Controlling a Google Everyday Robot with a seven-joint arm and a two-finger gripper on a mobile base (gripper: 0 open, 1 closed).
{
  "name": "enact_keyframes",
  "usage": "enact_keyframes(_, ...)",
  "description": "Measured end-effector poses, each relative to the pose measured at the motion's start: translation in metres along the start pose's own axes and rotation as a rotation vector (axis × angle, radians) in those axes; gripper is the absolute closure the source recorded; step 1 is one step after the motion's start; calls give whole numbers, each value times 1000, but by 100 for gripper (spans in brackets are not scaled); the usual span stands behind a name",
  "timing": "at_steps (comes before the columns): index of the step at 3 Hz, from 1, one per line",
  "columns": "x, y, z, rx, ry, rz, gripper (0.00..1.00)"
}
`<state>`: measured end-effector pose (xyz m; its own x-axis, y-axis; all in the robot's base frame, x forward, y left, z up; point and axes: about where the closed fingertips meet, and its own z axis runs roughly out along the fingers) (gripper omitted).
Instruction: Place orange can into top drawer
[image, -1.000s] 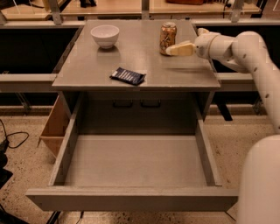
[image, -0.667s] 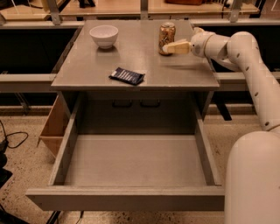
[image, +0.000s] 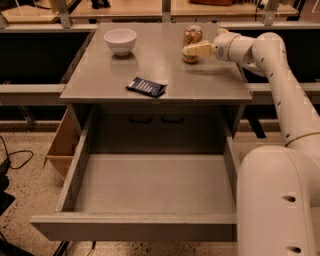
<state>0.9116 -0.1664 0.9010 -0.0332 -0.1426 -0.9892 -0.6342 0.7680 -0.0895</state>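
The orange can (image: 192, 35) stands upright on the grey tabletop at the back right. My gripper (image: 196, 49) reaches in from the right at the can's lower half, right up against it and partly covering it. The top drawer (image: 150, 220) is pulled fully out below the tabletop, with its flat grey bottom bare.
A white bowl (image: 120, 40) stands at the back left of the tabletop (image: 100, 75). A dark blue packet (image: 146, 86) lies near its front edge. A cardboard box (image: 62, 145) sits left of the drawer. My white arm and base (image: 277, 190) fill the right side.
My gripper has moved a little to the left and closer onto the orange can. The can, bowl, packet and drawer have not moved.
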Motion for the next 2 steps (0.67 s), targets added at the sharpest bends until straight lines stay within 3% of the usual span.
enact_keyframes(1, -3, -3, 15, 39, 22, 9, 0)
enact_keyframes(2, -1, 3, 30, 43, 18, 36, 17)
